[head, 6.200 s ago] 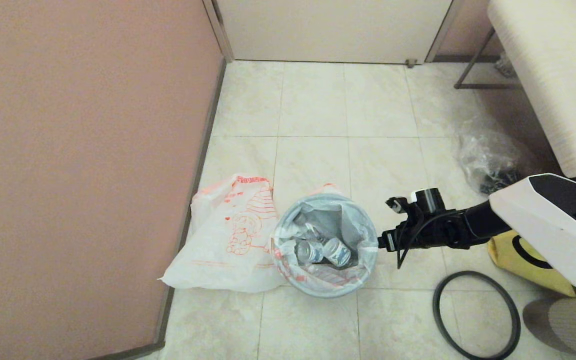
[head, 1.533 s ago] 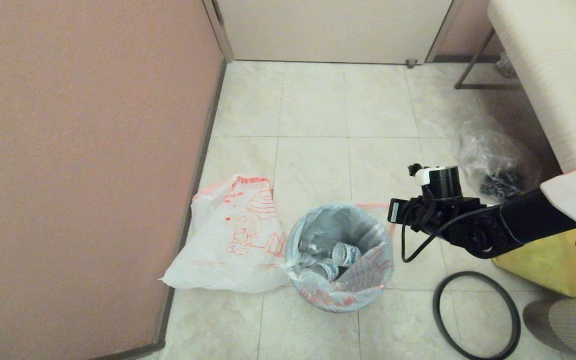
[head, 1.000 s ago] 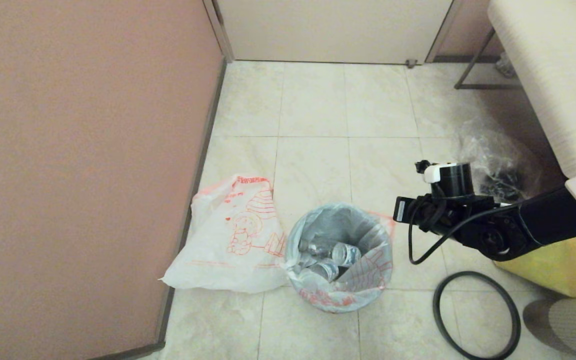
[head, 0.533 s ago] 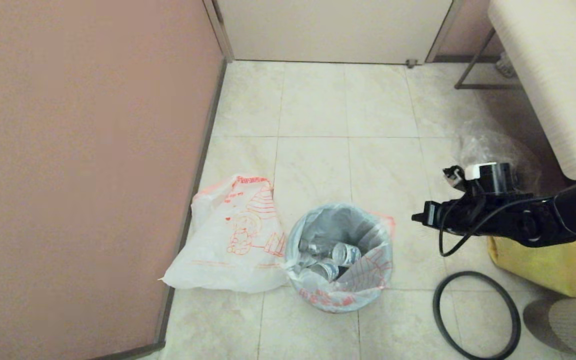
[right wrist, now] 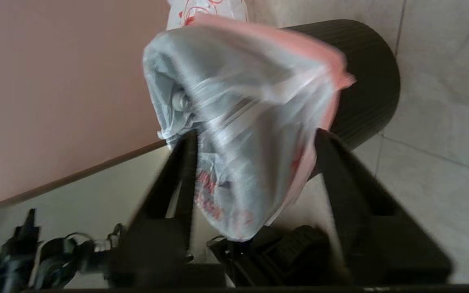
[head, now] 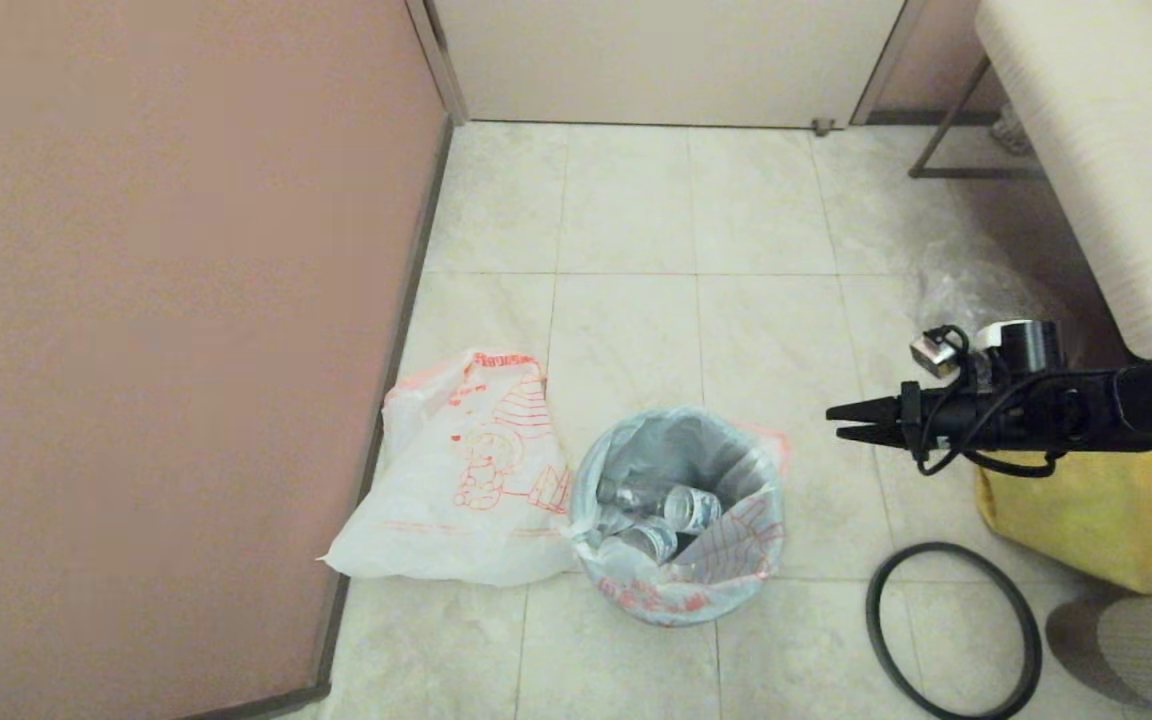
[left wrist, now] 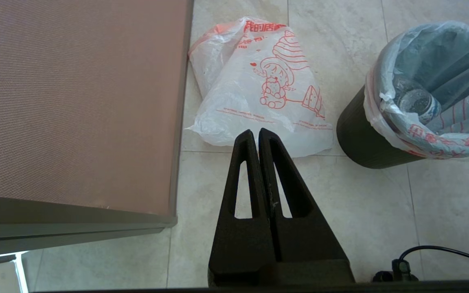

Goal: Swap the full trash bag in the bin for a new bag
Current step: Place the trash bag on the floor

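Thin glossy plastic full trash bag (head: pixel 681 560) lines the ribbed matt black plastic bin (left wrist: pixel 358 136).

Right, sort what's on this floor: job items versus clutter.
Job:
full trash bag
bin
new bag
hoop
right end effector, open beside the bin

Clutter:
yellow bag
clear bag
bench

You see the right arm (head: pixel 1086 420) in matte black, a loose black cable looped beneath its wrist, a white-capped cylinder on top; both grippers carry tapered, slotted black jaws.
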Available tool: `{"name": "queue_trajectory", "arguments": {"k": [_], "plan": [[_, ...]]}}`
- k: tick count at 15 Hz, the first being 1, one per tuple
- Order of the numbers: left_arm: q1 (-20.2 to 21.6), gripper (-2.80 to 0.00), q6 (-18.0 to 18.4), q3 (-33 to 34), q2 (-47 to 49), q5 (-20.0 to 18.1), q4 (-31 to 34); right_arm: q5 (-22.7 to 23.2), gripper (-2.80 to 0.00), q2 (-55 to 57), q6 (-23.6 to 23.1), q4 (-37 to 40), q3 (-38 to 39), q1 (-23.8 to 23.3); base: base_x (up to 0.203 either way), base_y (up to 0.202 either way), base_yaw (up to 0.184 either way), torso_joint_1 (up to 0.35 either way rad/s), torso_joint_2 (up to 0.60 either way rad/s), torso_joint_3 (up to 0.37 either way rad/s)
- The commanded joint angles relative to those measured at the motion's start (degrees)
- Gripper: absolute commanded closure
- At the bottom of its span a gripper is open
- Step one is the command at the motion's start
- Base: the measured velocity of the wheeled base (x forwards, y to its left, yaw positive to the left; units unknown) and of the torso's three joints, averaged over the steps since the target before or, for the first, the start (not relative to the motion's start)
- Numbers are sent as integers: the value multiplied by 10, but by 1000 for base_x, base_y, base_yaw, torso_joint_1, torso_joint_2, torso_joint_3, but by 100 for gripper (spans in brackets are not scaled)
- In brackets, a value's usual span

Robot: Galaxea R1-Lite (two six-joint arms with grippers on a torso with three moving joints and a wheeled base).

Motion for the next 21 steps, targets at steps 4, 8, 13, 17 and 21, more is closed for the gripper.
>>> {"name": "queue_trajectory", "arguments": {"k": [4,8,13,17,21], "plan": [[0,0,0,0,0,0,-1,26,-280,173,0,48,-184,8,0,0,0,0,0,0],[0,0,0,0,0,1,0,50,-280,237,2,75,-275,28,0,0,0,0,0,0],[0,0,0,0,0,0,-1,55,-280,234,6,77,-279,67,0,0,0,0,0,0],[0,0,0,0,0,0,-1,102,0,226,6,78,-274,59,0,0,0,0,0,0],[0,0,0,0,0,0,-1,102,0,224,6,83,-272,57,0,0,0,0,0,0]]}}
